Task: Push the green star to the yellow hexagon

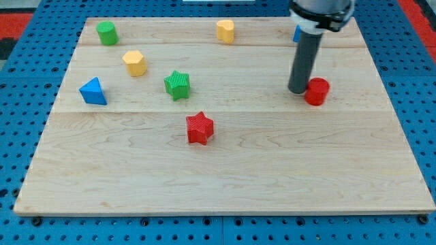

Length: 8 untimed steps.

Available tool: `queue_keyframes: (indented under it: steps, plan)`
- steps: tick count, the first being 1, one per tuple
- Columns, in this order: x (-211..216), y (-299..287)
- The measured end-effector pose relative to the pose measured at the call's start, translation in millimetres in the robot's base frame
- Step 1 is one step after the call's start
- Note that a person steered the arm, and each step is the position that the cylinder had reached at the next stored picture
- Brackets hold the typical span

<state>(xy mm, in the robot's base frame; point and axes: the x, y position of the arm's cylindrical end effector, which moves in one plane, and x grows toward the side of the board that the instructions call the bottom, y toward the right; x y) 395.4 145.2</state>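
Camera view: wooden desk (225, 177) on a blue pegboard (27, 41). Green star (177, 85) left of centre, upright, apart from every other block. Yellow hexagon (135, 62) up and to the view's left of it, near but not touching. Blue triangle (93, 91) further left, near the desk's left edge. Green cylinder (106, 33) at the top left. Second yellow block (225, 30) at the top, near the middle, shape unclear. Red star (199, 128) below and slightly right of the green star. Red cylinder (317, 91) on the view's right. Dark rod standing upright, my tip (298, 90) just beside the red cylinder's left side, seemingly touching it, well apart from the green star. Sliver of a blue block (296, 34) behind the rod, mostly hidden. No end effector with jaws here, so no open or closed state to tell.
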Motion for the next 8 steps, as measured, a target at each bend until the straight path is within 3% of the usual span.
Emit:
queue_keyframes:
  steps: [5, 8]
  plan:
    - [0, -33]
    - [0, -91]
